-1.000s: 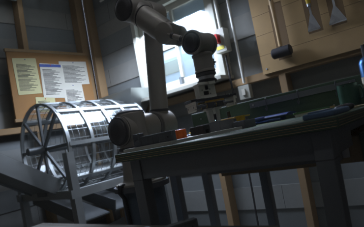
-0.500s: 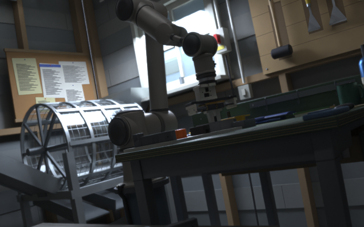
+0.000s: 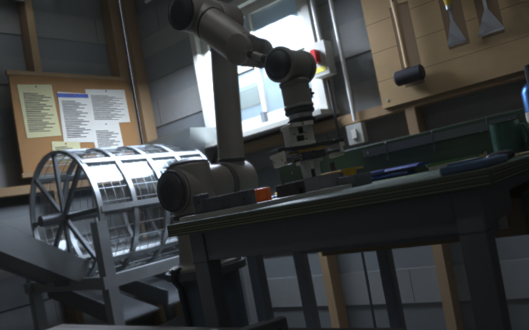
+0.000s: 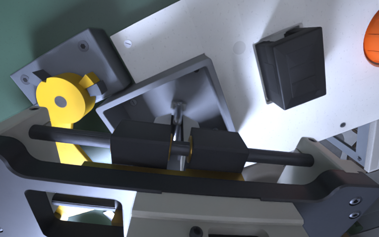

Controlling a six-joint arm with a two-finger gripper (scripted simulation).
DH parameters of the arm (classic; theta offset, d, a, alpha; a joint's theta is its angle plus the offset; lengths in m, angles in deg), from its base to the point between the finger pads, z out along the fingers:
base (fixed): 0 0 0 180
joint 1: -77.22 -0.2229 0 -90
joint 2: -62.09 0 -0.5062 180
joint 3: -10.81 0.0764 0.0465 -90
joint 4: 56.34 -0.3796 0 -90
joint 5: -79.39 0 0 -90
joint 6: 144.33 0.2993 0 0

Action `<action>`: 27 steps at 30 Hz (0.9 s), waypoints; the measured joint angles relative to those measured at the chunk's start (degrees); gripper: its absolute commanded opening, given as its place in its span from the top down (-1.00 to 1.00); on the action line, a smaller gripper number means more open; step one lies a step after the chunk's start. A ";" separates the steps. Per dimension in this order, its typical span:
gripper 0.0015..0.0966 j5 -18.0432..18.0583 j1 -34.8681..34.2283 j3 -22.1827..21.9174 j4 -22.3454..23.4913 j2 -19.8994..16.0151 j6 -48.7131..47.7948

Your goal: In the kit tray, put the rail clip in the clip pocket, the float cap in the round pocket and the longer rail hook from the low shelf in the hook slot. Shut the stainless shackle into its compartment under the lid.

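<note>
On the dark bench, the pale kit tray (image 4: 251,70) lies under my wrist, and its open grey compartment (image 4: 167,97) sits straight below the fingers. A stainless shackle (image 4: 178,123) hangs down into that compartment, its lower end near the floor. A dark rail clip (image 4: 292,65) sits in a pocket of the tray to the right, and the orange float cap (image 4: 373,42) shows at the far right edge. A yellow latch lever (image 4: 65,103) is pivoted on a grey block left of the compartment. My gripper (image 4: 180,146) is closed on the shackle, low over the tray (image 3: 312,171).
Behind the bench a bright window (image 3: 273,78) and a wall switch (image 3: 355,134) stand, with a green conveyor rail (image 3: 429,142) along the back. The orange cap (image 3: 262,193) sits near the arm's base. A wire drum (image 3: 109,202) stands left, off the bench.
</note>
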State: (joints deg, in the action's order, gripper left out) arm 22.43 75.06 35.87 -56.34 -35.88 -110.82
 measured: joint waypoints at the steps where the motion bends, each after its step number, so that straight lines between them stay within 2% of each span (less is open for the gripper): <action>1: 0.83 0.00 0.00 0.00 0.00 0.00 0.00; 8: 0.56 0.00 0.00 0.00 0.00 0.00 0.00; 27: 0.56 0.00 0.00 0.00 0.00 0.00 0.00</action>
State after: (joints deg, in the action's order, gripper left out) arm 22.43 75.06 35.87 -56.34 -35.89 -110.82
